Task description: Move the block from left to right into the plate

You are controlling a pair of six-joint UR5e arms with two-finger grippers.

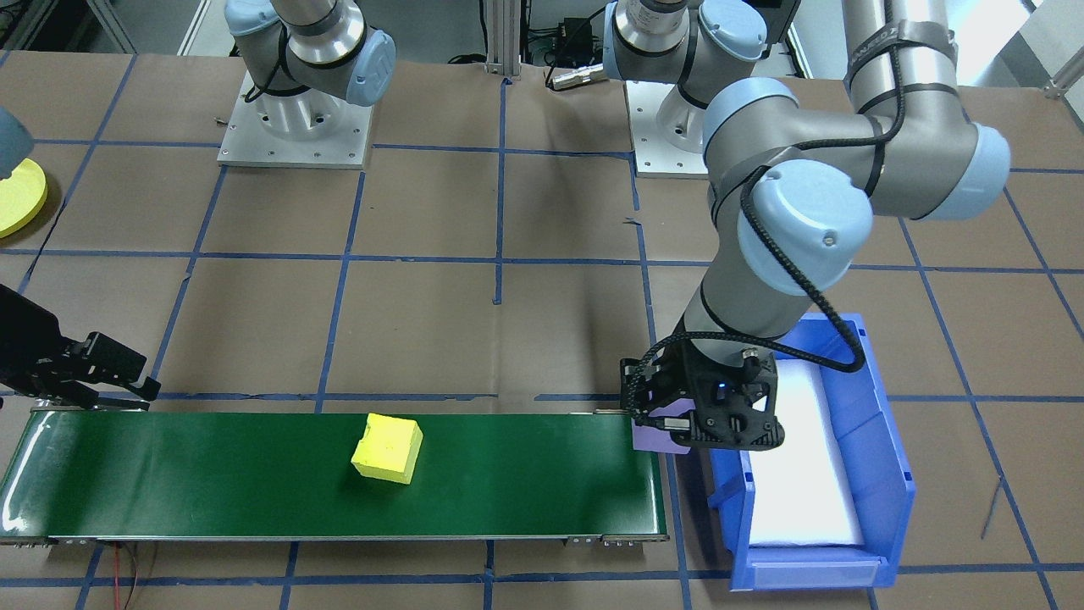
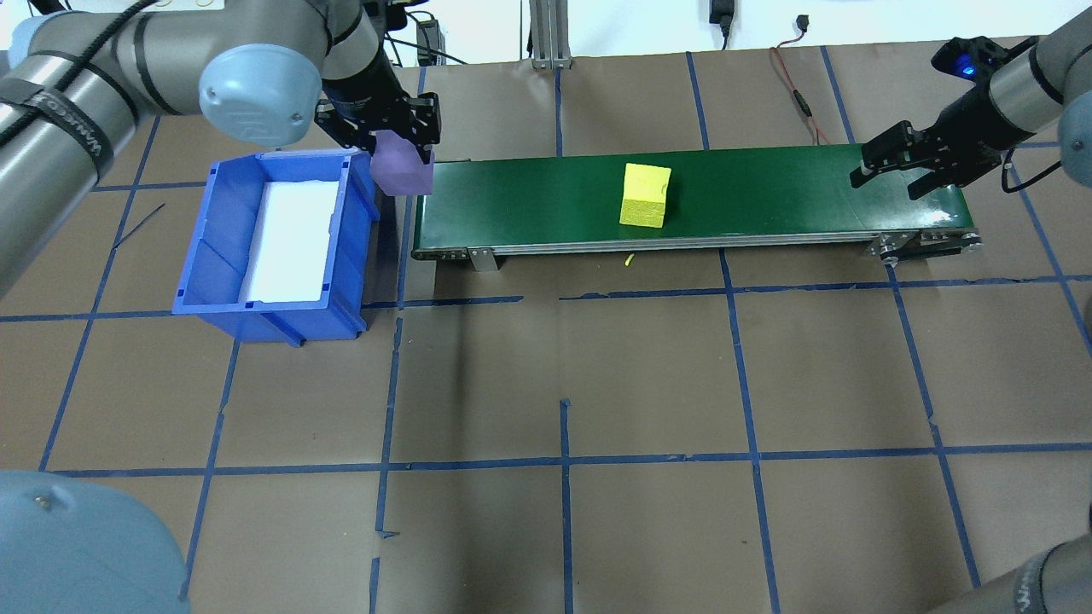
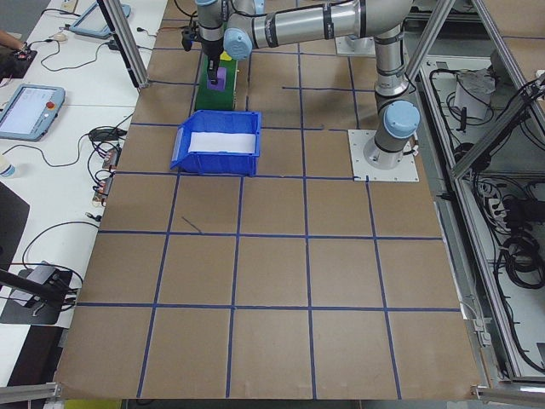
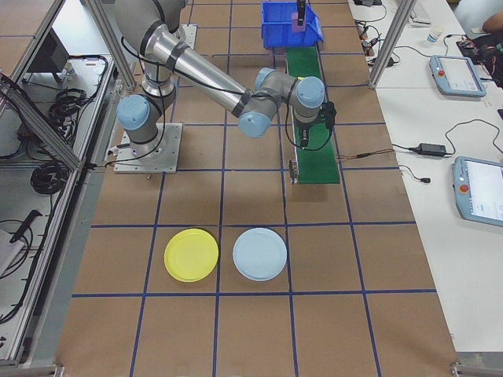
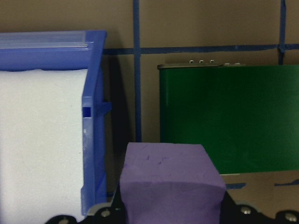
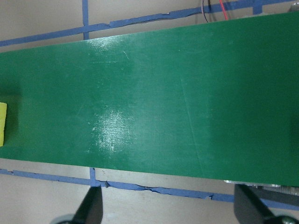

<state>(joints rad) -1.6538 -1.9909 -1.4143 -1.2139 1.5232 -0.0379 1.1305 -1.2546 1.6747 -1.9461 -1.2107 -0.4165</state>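
Observation:
A purple block [image 2: 401, 170] hangs between the blue bin and the left end of the green conveyor belt [image 2: 768, 192], with my left gripper [image 2: 401, 155] shut on it; the left wrist view shows the purple block [image 5: 170, 182] filling the bottom. A yellow block [image 2: 646, 194] rests mid-belt. My right gripper [image 2: 889, 181] hovers open over the belt's right end, its fingers [image 6: 91, 207] spread with nothing between them. The yellow plate [image 4: 191, 254] lies on the table well to the robot's right, its edge at the front view's left border [image 1: 19, 196].
The blue bin [image 2: 277, 311] with white foam inside stands left of the belt. A pale blue plate [image 4: 260, 254] lies beside the yellow one. Red wires [image 2: 798, 94] trail behind the belt. Brown table with blue tape grid.

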